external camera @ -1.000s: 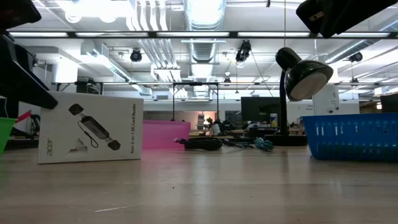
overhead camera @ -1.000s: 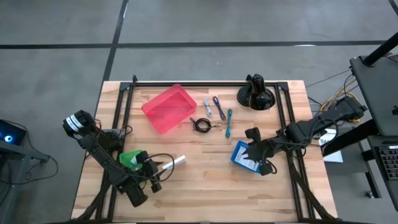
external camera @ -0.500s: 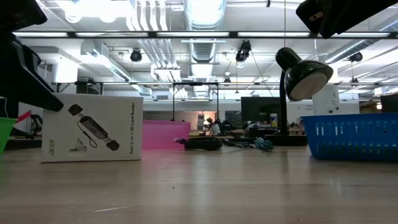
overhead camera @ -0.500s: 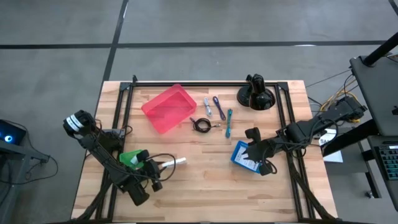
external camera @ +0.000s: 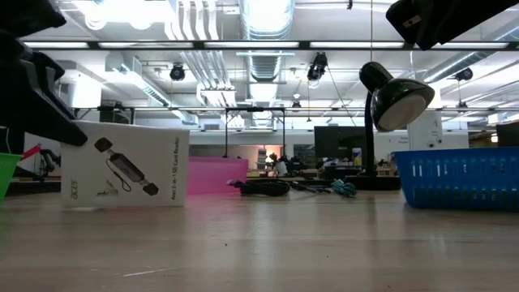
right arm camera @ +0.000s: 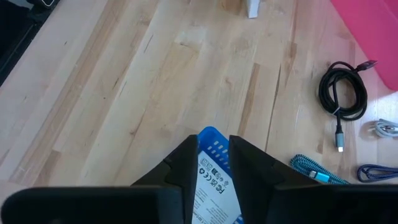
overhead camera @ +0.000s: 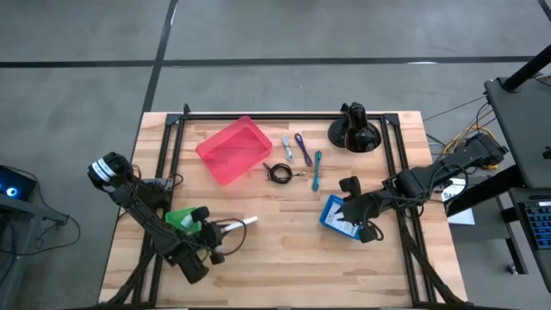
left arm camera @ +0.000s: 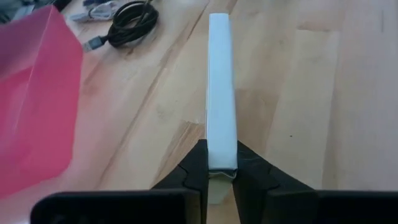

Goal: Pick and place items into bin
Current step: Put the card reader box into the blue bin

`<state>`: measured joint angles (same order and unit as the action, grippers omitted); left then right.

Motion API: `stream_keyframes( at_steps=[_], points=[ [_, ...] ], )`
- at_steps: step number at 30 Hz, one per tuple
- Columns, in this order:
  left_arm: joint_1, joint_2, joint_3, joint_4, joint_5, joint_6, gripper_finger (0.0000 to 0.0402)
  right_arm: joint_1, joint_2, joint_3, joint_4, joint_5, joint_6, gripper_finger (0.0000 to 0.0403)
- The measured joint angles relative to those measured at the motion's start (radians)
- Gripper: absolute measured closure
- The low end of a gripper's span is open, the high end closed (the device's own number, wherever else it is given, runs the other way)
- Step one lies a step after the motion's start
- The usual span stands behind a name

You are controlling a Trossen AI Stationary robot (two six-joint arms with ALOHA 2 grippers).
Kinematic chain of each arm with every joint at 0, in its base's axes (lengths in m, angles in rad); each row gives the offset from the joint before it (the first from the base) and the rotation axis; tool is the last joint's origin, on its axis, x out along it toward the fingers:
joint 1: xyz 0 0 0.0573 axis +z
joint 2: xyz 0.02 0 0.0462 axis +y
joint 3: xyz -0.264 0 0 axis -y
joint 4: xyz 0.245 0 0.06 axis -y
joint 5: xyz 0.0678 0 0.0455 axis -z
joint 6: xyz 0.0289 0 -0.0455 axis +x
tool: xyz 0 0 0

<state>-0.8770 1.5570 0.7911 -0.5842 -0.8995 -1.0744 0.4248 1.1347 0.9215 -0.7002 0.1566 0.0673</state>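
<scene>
A flat white box (external camera: 126, 174) printed with a card reader stands on its thin long edge on the wood table, seen edge-on in the high view (overhead camera: 244, 223). My left gripper (left arm camera: 221, 171) is shut on the box's near end, beside a green bin (overhead camera: 182, 219). My right gripper (right arm camera: 213, 155) is part open above a blue basket (overhead camera: 336, 220) at the table's right. On the table past a pink bin (overhead camera: 232, 151) lie a black coiled cable (overhead camera: 278, 172), a purple cable (overhead camera: 302, 146) and a teal cable (overhead camera: 317, 168). My left gripper pinches the white box's two broad faces at its near end (left arm camera: 221, 158) between its two fingers. The fingers come slanting down from the table's left and lie along the box. The box stands on its edge on the table. My right gripper has its two empty fingers above the blue basket, with a white printed label (right arm camera: 214, 180) below them. The fingers slant down from the table's right. In the low view the basket (external camera: 462, 178) rests on the table.
A black desk lamp stands at the far right. Black frame rails (overhead camera: 172, 155) run along the table's left, right and far sides. Bare wood (overhead camera: 284, 258) lies between the two arms toward the near edge.
The white box has turned a little about its held end and slid slightly toward the table's right. My left gripper's wrist has rolled with it. The blue basket has kept still.
</scene>
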Motion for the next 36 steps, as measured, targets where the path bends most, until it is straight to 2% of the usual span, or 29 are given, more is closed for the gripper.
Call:
stream_keyframes(
  at_steps=[4, 9, 13, 16, 22, 26, 29, 32, 36],
  points=[
    [0.001, 0.0, 0.043, 0.001, -0.012, 0.114, 0.0373, 0.0, 0.0, 0.0, 0.001, -0.006, -0.012, 0.0319],
    [0.001, 0.0, 0.105, 0.002, -0.099, 0.259, 0.0373, 0.004, 0.006, -0.001, 0.04, -0.008, -0.083, 0.0306],
    [0.001, 0.0, 0.146, 0.024, -0.193, 0.378, 0.0373, 0.005, 0.025, -0.05, 0.212, -0.008, -0.149, 0.0288],
    [0.003, -0.001, 0.163, 0.089, -0.244, 0.496, 0.0373, 0.007, 0.055, -0.115, 0.378, -0.008, -0.272, 0.027],
    [0.028, -0.002, 0.173, 0.229, -0.257, 0.729, 0.0373, 0.007, 0.154, -0.213, 0.737, 0.04, -0.495, 0.0228],
    [0.054, -0.002, 0.169, 0.26, -0.258, 0.807, 0.0373, 0.006, 0.235, -0.224, 0.947, 0.104, -0.544, 0.0214],
    [0.075, -0.002, 0.168, 0.261, -0.258, 0.841, 0.0373, 0.002, 0.298, -0.217, 1.077, 0.109, -0.586, 0.0211],
    [0.092, -0.002, 0.168, 0.263, -0.258, 0.868, 0.0373, -0.003, 0.361, -0.199, 1.167, 0.109, -0.666, 0.0211],
    [0.1, -0.002, 0.17, 0.264, -0.254, 0.883, 0.0373, -0.013, 0.434, -0.162, 1.202, 0.129, -0.749, 0.0211]
  ],
)
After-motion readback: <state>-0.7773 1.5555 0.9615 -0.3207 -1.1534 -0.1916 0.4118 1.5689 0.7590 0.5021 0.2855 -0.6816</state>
